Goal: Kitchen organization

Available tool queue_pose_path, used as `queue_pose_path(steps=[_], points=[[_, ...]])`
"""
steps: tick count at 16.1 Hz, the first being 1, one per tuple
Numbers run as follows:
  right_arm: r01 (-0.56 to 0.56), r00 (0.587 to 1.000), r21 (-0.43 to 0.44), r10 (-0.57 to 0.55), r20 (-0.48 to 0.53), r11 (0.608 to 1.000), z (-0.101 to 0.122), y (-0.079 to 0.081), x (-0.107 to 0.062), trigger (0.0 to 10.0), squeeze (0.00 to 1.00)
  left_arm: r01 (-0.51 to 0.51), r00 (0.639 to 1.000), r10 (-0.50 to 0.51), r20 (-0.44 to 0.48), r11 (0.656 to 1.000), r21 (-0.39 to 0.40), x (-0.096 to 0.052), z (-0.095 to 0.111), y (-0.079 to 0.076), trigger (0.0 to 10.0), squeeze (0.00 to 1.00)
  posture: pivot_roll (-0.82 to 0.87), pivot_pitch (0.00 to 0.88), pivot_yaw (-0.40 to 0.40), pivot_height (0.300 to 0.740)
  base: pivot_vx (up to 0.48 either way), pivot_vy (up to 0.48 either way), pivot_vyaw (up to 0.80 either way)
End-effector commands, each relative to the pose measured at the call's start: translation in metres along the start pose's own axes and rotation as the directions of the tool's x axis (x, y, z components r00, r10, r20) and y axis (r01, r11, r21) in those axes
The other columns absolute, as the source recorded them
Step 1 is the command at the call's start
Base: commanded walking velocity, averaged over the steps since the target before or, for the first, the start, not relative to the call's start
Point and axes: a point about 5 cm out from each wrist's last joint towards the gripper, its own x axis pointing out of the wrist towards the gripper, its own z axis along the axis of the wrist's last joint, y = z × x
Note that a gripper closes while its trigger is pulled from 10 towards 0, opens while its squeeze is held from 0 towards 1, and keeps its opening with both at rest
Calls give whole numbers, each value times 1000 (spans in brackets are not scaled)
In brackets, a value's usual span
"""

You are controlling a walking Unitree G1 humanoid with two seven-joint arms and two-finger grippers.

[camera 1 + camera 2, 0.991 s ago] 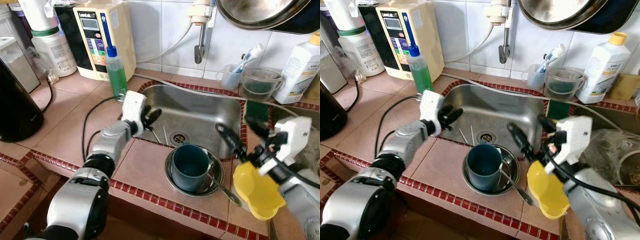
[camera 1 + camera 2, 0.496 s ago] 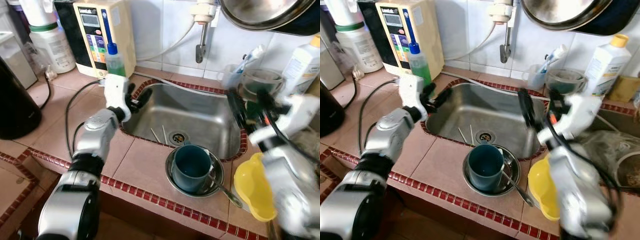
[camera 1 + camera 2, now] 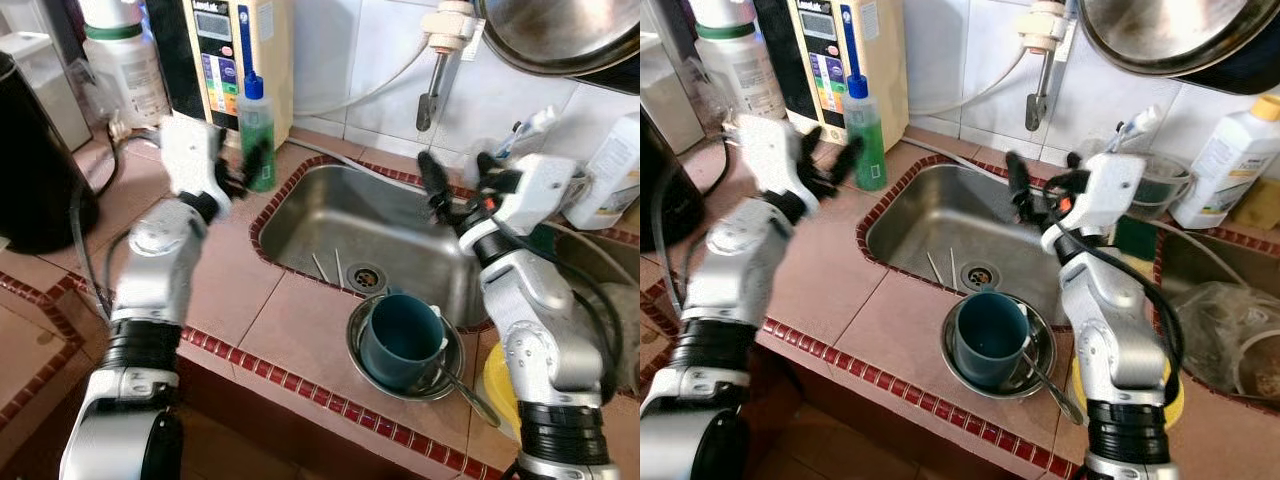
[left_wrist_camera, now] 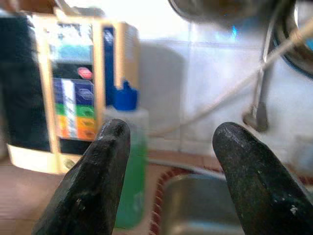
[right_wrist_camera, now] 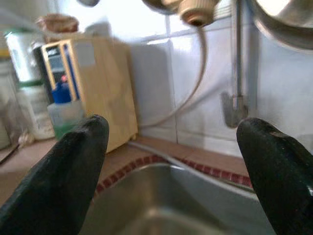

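Note:
A teal cup (image 3: pixel 400 340) stands in a metal bowl (image 3: pixel 362 352) on the tiled counter in front of the steel sink (image 3: pixel 400 235), with a spoon (image 3: pixel 468 388) leaning in the bowl. A green soap bottle (image 3: pixel 255 130) with a blue cap stands at the sink's left rear corner. My left gripper (image 3: pixel 830 158) is open, raised just left of that bottle; the bottle (image 4: pixel 128 161) sits between its fingertips' line of sight. My right gripper (image 3: pixel 460 180) is open and empty, held above the sink's right side. Two thin sticks (image 3: pixel 330 268) lie by the drain.
A beige water unit (image 3: pixel 235 50) and white jug (image 3: pixel 125 60) stand at the back left, a black kettle (image 3: pixel 30 160) at far left. A tap (image 3: pixel 435 60) and hanging pan (image 3: pixel 560 35) are overhead. A white bottle (image 3: pixel 1225 160), toothbrush cup (image 3: pixel 510 140) and plastic bag (image 3: pixel 1220 320) crowd the right.
Both arms have risen. The left gripper went from the sink's front-left rim back to the green bottle. The right gripper lifted from beside the yellow item to above the sink.

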Motion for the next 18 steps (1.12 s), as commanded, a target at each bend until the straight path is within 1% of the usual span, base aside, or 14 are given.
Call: queue_pose_path(steps=[1, 3, 5, 6, 7, 9, 10, 13, 18], points=[[10, 1000, -36, -9, 28, 999, 0, 2, 2, 10000, 0, -29, 999, 28, 24, 1000, 11, -7, 9, 2, 10000, 0, -37, 0, -41, 740, 0, 0, 0], [21, 1000, -58, -20, 21, 998, -6, 4, 2, 10000, 0, -75, 997, 75, 15, 997, -7, -16, 5, 6, 10000, 0, -33, 0, -44, 740, 0, 0, 0], [43, 999, -41, -43, 15, 998, -9, 4, 3, 10000, 0, -86, 996, 86, -16, 996, -17, -21, 0, 7, 10000, 0, -33, 0, -40, 740, 0, 0, 0], [49, 999, -39, -48, 13, 998, -14, 7, 5, 10000, 0, -92, 996, 92, -23, 996, -19, -23, -1, 4, 10000, 0, -32, 0, -40, 740, 0, 0, 0], [47, 999, -44, -47, 14, 998, -16, 9, 6, 10000, 0, -73, 997, 72, -14, 997, -21, -23, 2, -2, 10000, 0, -29, 0, -43, 740, 0, 0, 0], [48, 999, -53, -47, 19, 997, -17, 9, 7, 10000, 0, -56, 998, 55, -19, 998, -13, -23, 1, -7, 10000, 0, -31, 0, -43, 740, 0, 0, 0], [53, 998, -57, -52, 22, 997, -16, 8, 8, 10000, 0, -47, 999, 46, -21, 998, -29, -24, 0, -9, 10000, 0, -30, 0, -43, 740, 0, 0, 0], [67, 998, -61, -66, 19, 996, -17, 5, 8, 10000, 0, -51, 998, 50, -31, 998, -24, -26, -2, -10, 10000, 0, -25, 0, -50, 740, 0, 0, 0], [59, 998, -60, -58, 10, 996, -22, 7, 7, 10000, 0, -55, 997, 54, -54, 998, -25, -32, -3, -10, 10000, 0, -15, 0, -55, 740, 0, 0, 0]])
